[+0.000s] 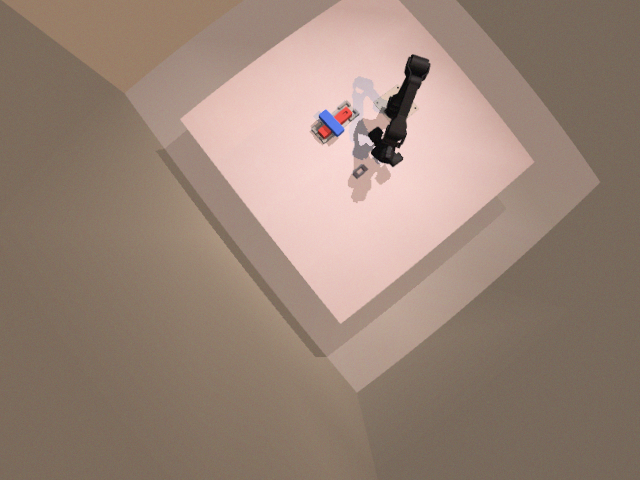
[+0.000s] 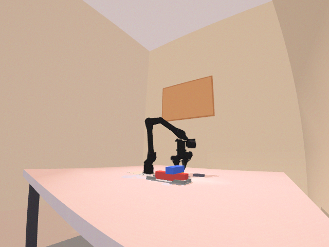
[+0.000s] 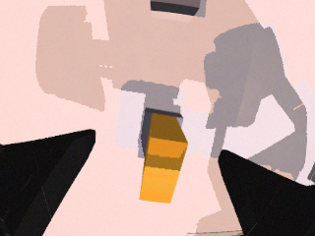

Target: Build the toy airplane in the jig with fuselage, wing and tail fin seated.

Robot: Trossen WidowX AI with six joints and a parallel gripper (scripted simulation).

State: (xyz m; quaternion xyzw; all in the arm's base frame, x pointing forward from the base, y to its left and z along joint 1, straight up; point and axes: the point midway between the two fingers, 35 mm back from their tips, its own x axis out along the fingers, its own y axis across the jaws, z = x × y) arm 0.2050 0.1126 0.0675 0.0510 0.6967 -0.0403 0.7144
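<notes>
The red fuselage [image 1: 343,116] [image 2: 160,174] lies in the grey jig [image 1: 315,129] [image 2: 169,180]. The blue wing [image 1: 331,122] [image 2: 174,169] sits across its top. The orange tail fin [image 3: 163,160] stands upright in a small dark grey holder on the table, seen only in the wrist view; the arm hides it in the overhead view. My gripper [image 1: 386,154] [image 2: 181,162] [image 3: 159,147] is open and empty. It hangs low straight above the tail fin, with one finger on each side of it and not touching it. It stands to the right of the jig.
A small grey block with a rectangular opening [image 1: 360,170] [image 2: 198,174] lies on the table just beyond the tail fin. The arm's base plate [image 1: 381,102] is behind the gripper. The pink table [image 1: 361,248] ends in edges all around.
</notes>
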